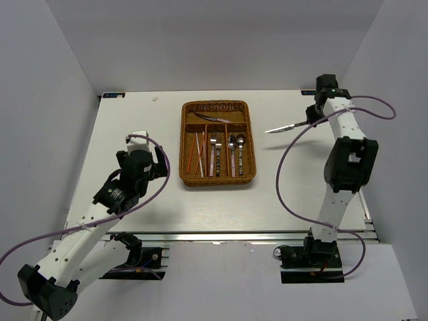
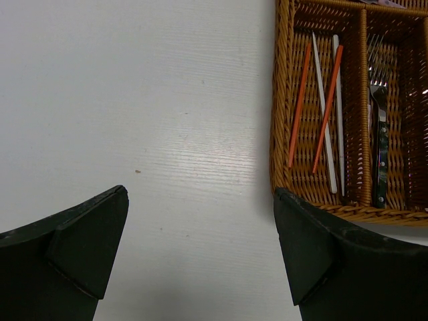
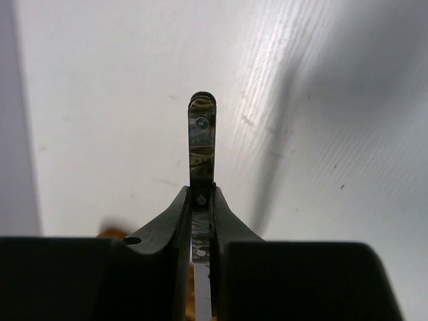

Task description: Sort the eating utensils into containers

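The brown wicker tray [image 1: 184, 144] lies in the middle of the table. Its narrow sections hold red and white chopsticks [image 1: 195, 147], forks [image 1: 214, 154] and spoons [image 1: 236, 144]; a knife lies in the wide far section. My right gripper [image 1: 313, 115] is right of the tray, shut on a dark-handled utensil [image 1: 287, 126] whose silver end points left, held above the table. In the right wrist view the marbled handle [image 3: 202, 134] sticks out past the gripper [image 3: 201, 194]. My left gripper [image 1: 146, 144] is open and empty, left of the tray.
In the left wrist view the open gripper [image 2: 199, 192] hangs over bare white table, with the tray's near-left corner [image 2: 281, 120], its chopsticks [image 2: 328, 107] and a dark-handled fork [image 2: 381, 147] to the right. Grey walls enclose the table on three sides.
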### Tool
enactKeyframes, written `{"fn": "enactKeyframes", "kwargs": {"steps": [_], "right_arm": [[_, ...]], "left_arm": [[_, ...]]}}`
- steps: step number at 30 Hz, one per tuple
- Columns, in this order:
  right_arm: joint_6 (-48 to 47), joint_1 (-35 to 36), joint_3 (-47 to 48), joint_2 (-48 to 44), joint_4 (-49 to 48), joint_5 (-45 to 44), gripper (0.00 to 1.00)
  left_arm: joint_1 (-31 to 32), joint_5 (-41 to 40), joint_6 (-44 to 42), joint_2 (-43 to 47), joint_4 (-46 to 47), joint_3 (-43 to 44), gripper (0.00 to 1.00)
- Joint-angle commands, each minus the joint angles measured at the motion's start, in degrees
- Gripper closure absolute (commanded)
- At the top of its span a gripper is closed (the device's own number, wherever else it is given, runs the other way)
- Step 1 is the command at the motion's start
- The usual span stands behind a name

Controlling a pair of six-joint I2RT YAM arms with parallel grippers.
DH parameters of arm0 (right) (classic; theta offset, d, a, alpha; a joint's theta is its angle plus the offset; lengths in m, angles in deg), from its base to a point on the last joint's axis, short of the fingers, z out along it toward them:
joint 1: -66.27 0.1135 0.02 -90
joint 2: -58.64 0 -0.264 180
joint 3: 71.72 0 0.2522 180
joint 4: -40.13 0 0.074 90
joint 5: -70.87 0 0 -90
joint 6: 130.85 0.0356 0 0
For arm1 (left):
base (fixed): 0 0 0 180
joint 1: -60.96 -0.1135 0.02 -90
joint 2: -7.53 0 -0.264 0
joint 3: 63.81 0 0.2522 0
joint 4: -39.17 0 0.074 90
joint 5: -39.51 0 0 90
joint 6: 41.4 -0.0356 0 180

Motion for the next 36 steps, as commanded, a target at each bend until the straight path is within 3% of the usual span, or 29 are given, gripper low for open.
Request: {"fn": "enactKeyframes", "kwargs": {"steps": [1, 5, 7, 14, 18, 22, 34, 36], "right_arm": [[2.17, 0.74, -4.89, -7.00, -4.77, -0.58, 1.00], [7.53, 2.41, -11.06, -12.36, -15.22, 4.08, 1.00], [11.03, 7.32, -11.51, -12.81, -17.52, 3.56, 1.00], [28.51, 18.84, -1.76, -2.63, -17.44, -0.13, 1.00], [35.20, 23.85, 11.73, 6.77, -14.11, -1.71, 1.00], [37.51, 27.19, 18.80, 14.86, -15.32, -4.08, 1.00], [37.69, 29.66, 17.67, 19.88, -23.50, -8.13, 1.00], [37.86, 29.84, 17.58, 19.97, -24.29, -7.96, 0.91]], "left_arm": [[-0.35, -0.07, -0.03, -0.06, 0.45, -0.32, 0.02], [-0.35, -0.16, -0.03, -0.76, 0.28, -0.23, 0.02], [-0.35, -0.33, -0.03, -0.76, 0.28, -0.23, 0.02], [-0.35, -1.30, 0.23, -0.41, 0.02, -0.32, 0.02], [-0.35, -1.21, 0.23, -0.15, 0.10, -0.32, 0.02], [-0.35, -0.77, 0.14, 0.29, 0.19, -0.32, 0.02], [-0.35, 1.86, -0.21, 1.61, 0.98, -0.67, 0.02], [-0.35, 2.21, -0.21, 1.87, 0.98, -0.76, 0.02]]}}
